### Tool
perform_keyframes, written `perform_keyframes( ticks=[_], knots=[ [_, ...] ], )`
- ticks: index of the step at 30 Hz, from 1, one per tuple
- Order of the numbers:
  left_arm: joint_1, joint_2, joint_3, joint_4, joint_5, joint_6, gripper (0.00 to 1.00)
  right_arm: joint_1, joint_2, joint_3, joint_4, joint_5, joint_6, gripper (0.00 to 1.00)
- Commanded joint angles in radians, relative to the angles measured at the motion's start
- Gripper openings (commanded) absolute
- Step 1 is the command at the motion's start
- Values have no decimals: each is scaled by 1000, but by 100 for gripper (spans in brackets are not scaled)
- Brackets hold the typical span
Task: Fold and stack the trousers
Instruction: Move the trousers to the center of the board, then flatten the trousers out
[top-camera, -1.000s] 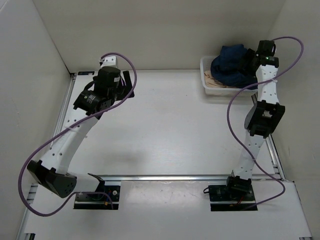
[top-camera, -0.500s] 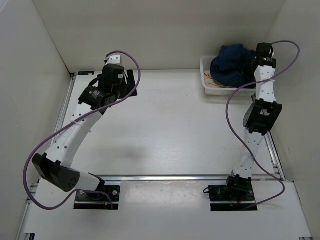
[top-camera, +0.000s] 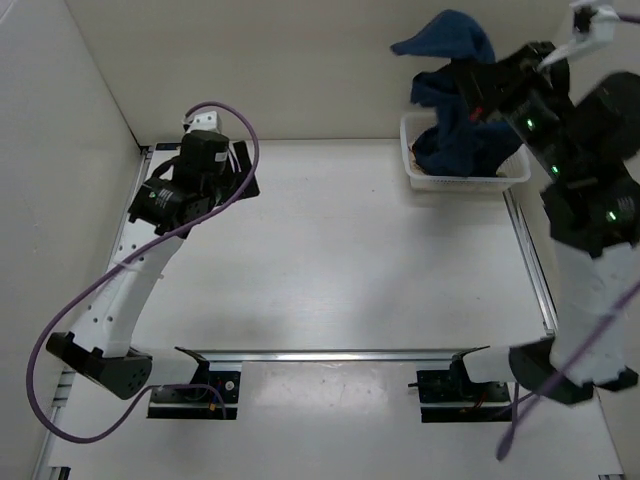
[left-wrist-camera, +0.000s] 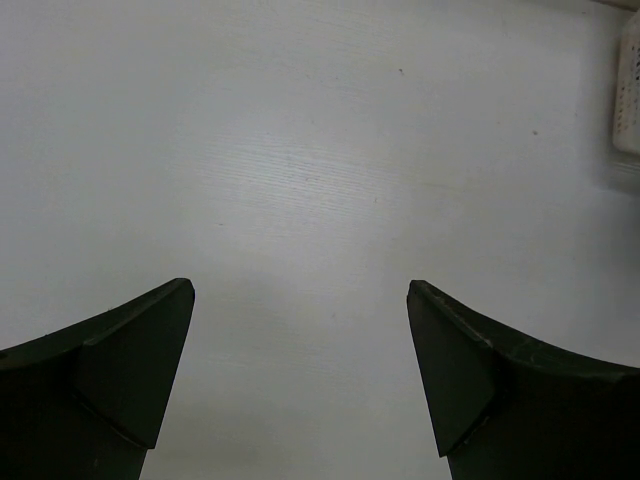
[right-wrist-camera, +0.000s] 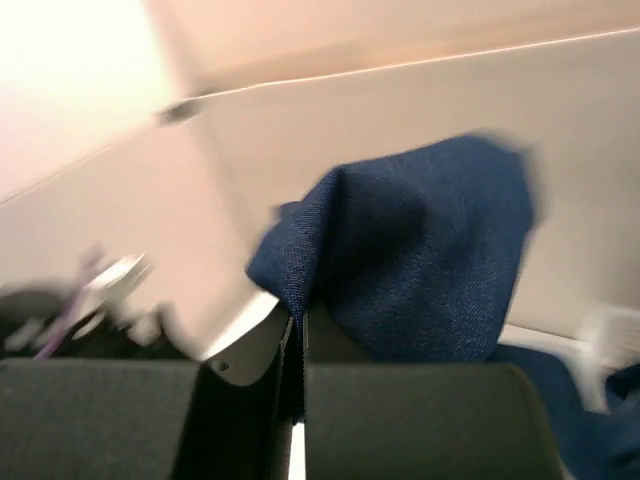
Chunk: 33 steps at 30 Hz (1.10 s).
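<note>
The trousers (top-camera: 452, 48) are dark navy denim, partly lifted and partly still bunched in the white basket (top-camera: 409, 152) at the table's back right. My right gripper (top-camera: 470, 92) is raised above the basket and shut on a fold of the fabric. In the right wrist view the cloth (right-wrist-camera: 420, 260) is pinched between the closed fingers of that gripper (right-wrist-camera: 297, 315) and drapes upward and to the right. My left gripper (top-camera: 238, 178) hovers over the back left of the table. It stands open (left-wrist-camera: 300, 290) with only bare table between its fingers.
White walls enclose the table on the left, back and right. The basket's edge (left-wrist-camera: 630, 90) shows at the far right of the left wrist view. A metal rail (top-camera: 330, 354) crosses the near side between the two arm bases.
My right gripper has shut on the trousers and the arm has risen sharply, pulling part of the cloth up out of the basket. The left arm has shifted slightly left.
</note>
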Motion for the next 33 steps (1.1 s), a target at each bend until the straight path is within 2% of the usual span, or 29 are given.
perform_keyframes(
  ticks=[1, 3, 4, 6, 7, 8, 10, 11, 14, 15, 16, 18, 19, 21, 25, 30, 32, 33],
  knots=[
    [41, -94, 96, -89, -73, 14, 100, 165, -94, -231, -16, 22, -17, 1],
    [76, -103, 132, -110, -87, 14, 100, 245, -200, -382, -16, 64, 14, 1],
    [102, -120, 158, -110, -87, 14, 100, 312, -230, -549, -16, 111, 28, 1],
    [124, -143, 169, -110, -56, 14, 100, 366, -302, -733, -16, 171, 66, 10],
    [138, -143, 179, -100, -17, 14, 100, 400, -312, -886, -16, 171, 92, 54],
    [138, -143, 179, -90, 8, 14, 100, 409, -297, -931, -39, 171, 92, 74],
    [138, -143, 158, -90, 69, 23, 100, 424, -267, -950, -198, 270, 92, 94],
    [138, -129, 133, -90, 132, 33, 100, 437, -267, -950, -249, 347, 112, 100],
    [113, -117, 25, -90, 256, 33, 100, 377, -360, -976, -300, 536, 123, 100],
    [95, -108, -14, -49, 279, 24, 100, 335, -379, -985, -291, 536, 114, 100],
    [78, -108, -50, -29, 299, 23, 100, 238, -388, -985, -278, 527, 100, 100],
    [31, -79, -145, 2, 346, -13, 100, 128, -361, -1013, -269, 489, 66, 100],
    [8, -65, -169, 21, 356, -29, 100, 13, -338, -1013, -245, 398, 51, 100],
    [-72, -25, -247, 57, 413, -81, 100, -110, -240, -1027, -206, 302, 10, 100],
    [-200, 22, -394, 189, 490, -179, 100, -155, 6, -985, -140, 259, 0, 100],
    [-327, 140, -463, 221, 409, -236, 100, -155, 211, -875, -31, 208, 0, 100],
    [-338, 202, -497, 242, 398, -248, 100, -164, 312, -829, -22, 232, 0, 100],
    [-338, 219, -512, 252, 411, -248, 100, -164, 373, -801, -22, 224, 0, 96]
  ],
)
